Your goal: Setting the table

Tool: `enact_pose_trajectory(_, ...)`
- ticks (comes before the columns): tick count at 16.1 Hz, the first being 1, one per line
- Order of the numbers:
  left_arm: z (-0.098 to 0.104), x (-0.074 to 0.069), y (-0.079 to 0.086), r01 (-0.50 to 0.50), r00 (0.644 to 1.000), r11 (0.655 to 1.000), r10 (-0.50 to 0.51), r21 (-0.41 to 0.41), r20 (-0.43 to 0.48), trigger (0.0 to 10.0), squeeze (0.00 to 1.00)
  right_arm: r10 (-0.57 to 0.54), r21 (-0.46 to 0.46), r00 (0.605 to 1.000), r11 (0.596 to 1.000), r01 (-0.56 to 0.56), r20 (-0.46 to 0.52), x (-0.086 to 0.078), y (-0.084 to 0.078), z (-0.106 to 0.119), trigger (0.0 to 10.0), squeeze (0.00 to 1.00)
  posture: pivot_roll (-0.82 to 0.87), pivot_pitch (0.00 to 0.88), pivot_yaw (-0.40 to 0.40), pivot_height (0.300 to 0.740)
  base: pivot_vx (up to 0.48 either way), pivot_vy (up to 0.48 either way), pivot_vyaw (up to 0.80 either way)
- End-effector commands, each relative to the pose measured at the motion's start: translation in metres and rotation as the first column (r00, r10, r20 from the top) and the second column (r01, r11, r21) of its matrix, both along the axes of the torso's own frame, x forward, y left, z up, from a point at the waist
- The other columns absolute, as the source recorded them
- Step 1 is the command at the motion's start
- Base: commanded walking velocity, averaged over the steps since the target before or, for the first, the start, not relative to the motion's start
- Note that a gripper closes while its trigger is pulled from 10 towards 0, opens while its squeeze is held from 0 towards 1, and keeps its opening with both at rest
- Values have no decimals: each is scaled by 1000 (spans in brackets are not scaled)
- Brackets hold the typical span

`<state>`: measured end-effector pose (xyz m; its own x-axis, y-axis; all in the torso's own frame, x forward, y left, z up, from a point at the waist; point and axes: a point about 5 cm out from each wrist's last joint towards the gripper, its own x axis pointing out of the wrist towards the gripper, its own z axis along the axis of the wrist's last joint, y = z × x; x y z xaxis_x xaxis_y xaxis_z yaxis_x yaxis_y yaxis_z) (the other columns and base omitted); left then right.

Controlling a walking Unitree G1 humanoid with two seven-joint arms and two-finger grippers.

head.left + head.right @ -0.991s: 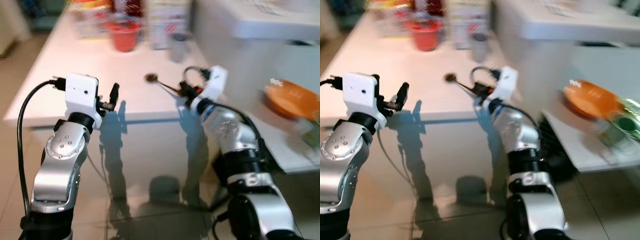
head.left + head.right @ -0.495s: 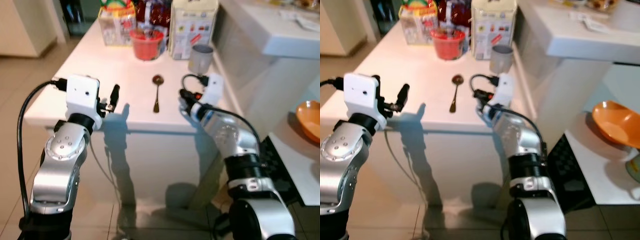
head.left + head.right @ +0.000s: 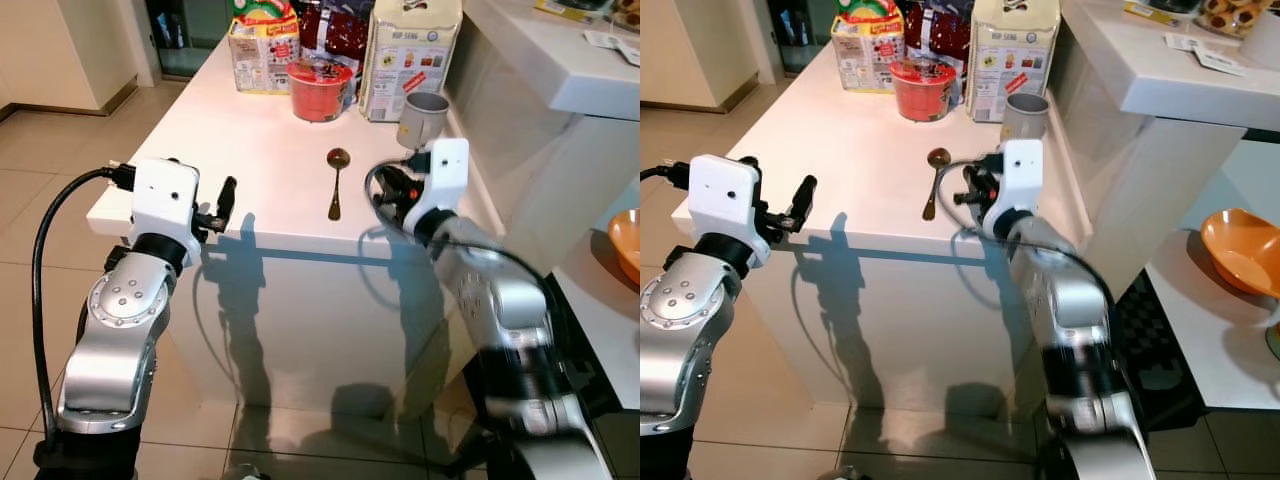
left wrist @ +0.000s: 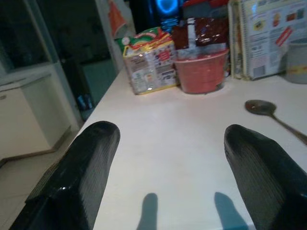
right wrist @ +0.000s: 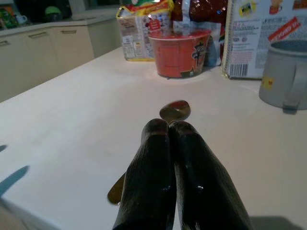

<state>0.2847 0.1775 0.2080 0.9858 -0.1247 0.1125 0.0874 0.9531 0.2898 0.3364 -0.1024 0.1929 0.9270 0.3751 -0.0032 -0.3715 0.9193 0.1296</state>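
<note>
Spoon lies on the table just left of the closed, empty right end effector.

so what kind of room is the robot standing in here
Most likely a home kitchen. A white counter holds a red instant noodle cup, boxed and bagged groceries, a grey mug and a spoon. Cabinet fronts show in the right wrist view, and the floor is tiled.

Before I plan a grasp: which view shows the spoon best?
The left eye view: the whole spoon lies unobstructed on the table. The right eye view matches. In the right wrist view the right gripper hides its handle's middle; the left wrist view crops the handle.
</note>
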Motion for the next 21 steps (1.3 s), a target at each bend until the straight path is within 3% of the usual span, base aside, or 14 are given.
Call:
enact_pose_trajectory(1,0,5,-10,29,1000,1000,-29,-1,2,10000,0,-7,1,1000,1000,7,-4,-9,0,4,10000,0,20,17,-32,740,0,281,0)
enact_pose_trajectory(5,-4,12,-22,49,999,998,-49,-31,-1,10000,0,-37,-1,999,999,37,-30,-28,-3,-7,10000,0,10,0,-15,740,0,400,-461)
enact_pose_trajectory(10,-13,7,-16,30,999,999,-31,-45,-21,10000,0,-166,-70,986,984,167,10,-29,-21,-7,10000,0,13,0,-15,740,0,419,-243)
enact_pose_trajectory(14,-12,11,-17,-14,1000,1000,14,0,9,10000,0,-199,-66,980,978,199,18,-26,-28,-6,10000,0,29,0,-23,740,0,-240,0)
enact_pose_trajectory(17,-5,12,-11,-71,997,996,73,-55,32,10000,0,-178,-52,984,982,180,29,-22,-24,-3,10000,0,34,0,-27,740,0,-160,0)
enact_pose_trajectory(21,2,16,-12,-61,995,996,65,-59,71,10000,0,-149,-53,988,987,151,30,-19,-20,-4,10000,0,49,0,-31,740,0,0,100)
